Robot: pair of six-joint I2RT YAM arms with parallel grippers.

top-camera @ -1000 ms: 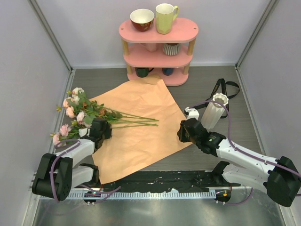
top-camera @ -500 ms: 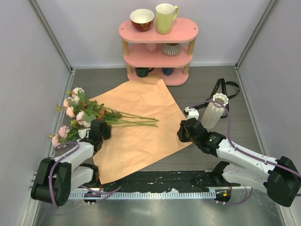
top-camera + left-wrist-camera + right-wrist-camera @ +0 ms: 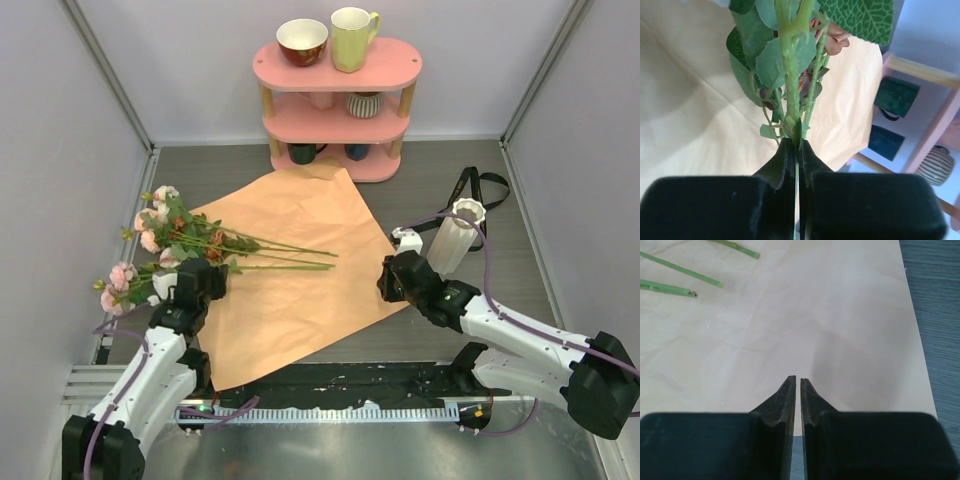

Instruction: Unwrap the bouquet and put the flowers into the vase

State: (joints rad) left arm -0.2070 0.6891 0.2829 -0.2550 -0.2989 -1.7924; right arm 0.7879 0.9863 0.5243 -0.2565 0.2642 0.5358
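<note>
No text, label or number can be read; the mug [image 3: 353,38] on the shelf [image 3: 400,62] seems unmarked, though it shows small.

Pink-and-cream flowers [image 3: 200,240] lie across unfolded tan paper [image 3: 300,290]; white vase [image 3: 455,240] stands upright.

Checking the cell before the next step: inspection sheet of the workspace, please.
Surface: dark table, wrapping paper spread flat on it.
Job's things: flowers lie unwrapped over the paper's left edge; vase upright at right, no flowers in it.
Clutter: black ribbon behind the vase.
Grippers: left gripper shut on a flower stem; right gripper nearly closed, empty, above the paper.
Cables: purple cable along each arm, no snag seen.
Surroundings: pink shelf holding bowl, mug, striped cup; plain walls.
</note>
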